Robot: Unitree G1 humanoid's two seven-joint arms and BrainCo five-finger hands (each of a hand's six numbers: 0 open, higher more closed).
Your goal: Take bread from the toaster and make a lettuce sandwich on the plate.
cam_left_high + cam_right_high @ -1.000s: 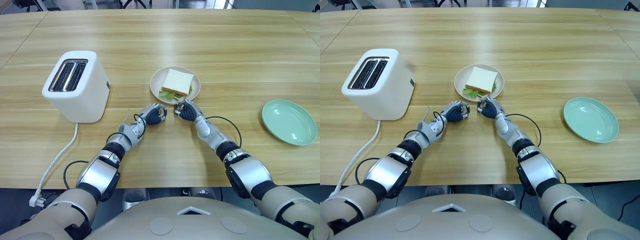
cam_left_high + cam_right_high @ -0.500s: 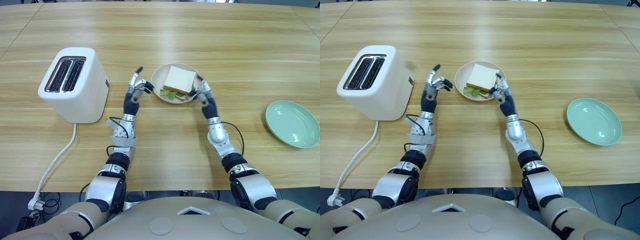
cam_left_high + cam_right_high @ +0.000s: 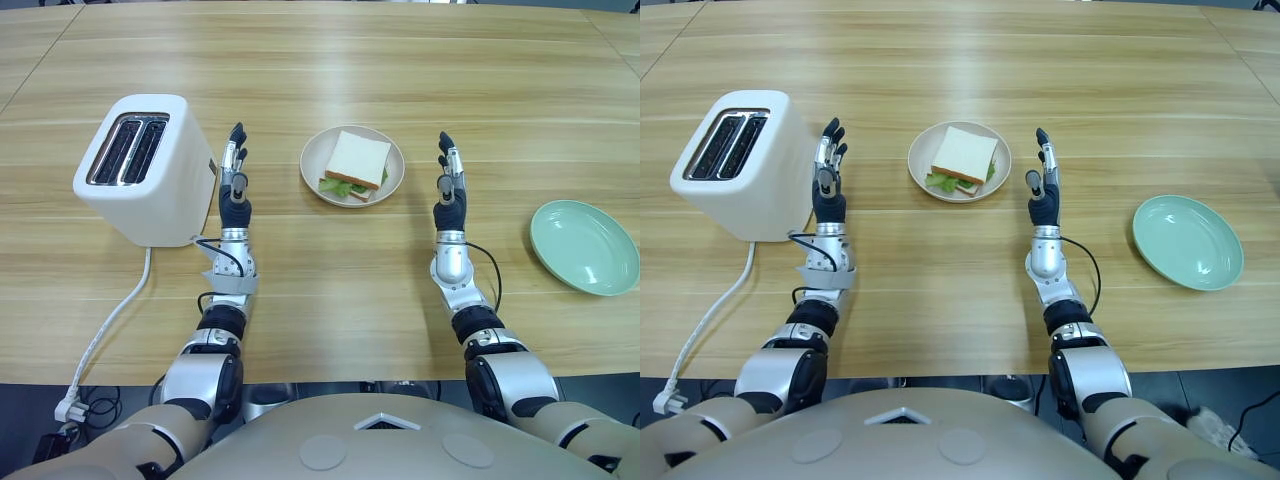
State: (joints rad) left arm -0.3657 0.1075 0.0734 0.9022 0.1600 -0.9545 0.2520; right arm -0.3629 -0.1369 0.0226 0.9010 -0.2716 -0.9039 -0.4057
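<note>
A sandwich (image 3: 356, 163) of white bread with green lettuce showing at its edge lies on a beige plate (image 3: 393, 163) in the middle of the table. The white toaster (image 3: 142, 170) stands to the left, both slots dark and without bread showing. My left hand (image 3: 236, 178) is held up with straight fingers, open, between the toaster and the plate, close to the toaster's right side. My right hand (image 3: 449, 184) is also open with fingers straight, a short way right of the plate. Neither hand touches anything.
A pale green plate (image 3: 584, 246) with nothing on it sits at the right, near the table's front edge. The toaster's white cord (image 3: 112, 325) runs down off the front edge at the left. Bare wood lies behind the plate.
Both hands went from curled at the plate's front edge to straight and open, moving apart to either side of the plate. The view shifted slightly between frames.
</note>
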